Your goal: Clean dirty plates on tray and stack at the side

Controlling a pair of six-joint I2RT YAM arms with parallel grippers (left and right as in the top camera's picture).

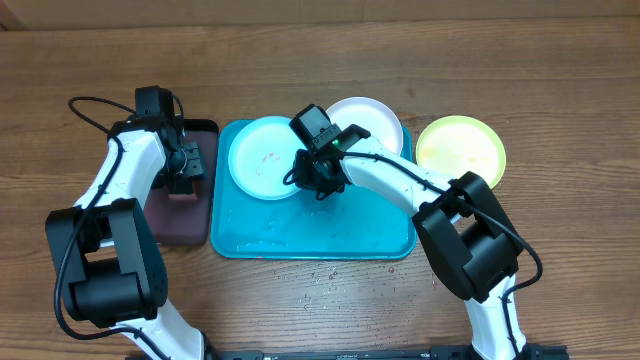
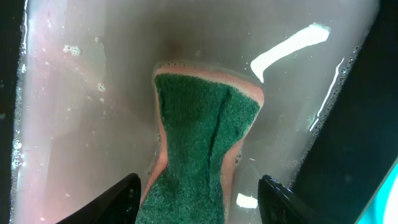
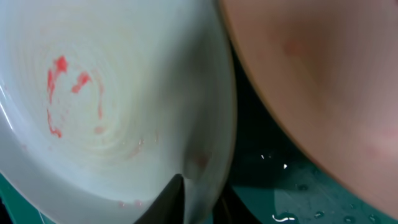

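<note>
Three plates: the light cyan plate (image 1: 262, 158) lay on the single turquoise tray (image 1: 310, 235), the white plate (image 1: 378, 118) at its far right corner, the yellow-green plate (image 1: 462, 150) on the counter (image 1: 560, 90) beside it. One right tool (image 1: 318, 172) pinched the cyan rim. One left tool (image 1: 184, 178) stood spread astride one green sponge (image 2: 199, 143) in the black tray (image 1: 185, 220).

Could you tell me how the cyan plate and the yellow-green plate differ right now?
The cyan plate lies on the blue tray and carries red smears; the yellow-green plate sits on the table beside it, no smears showing. Both are round and alike in size.
</note>
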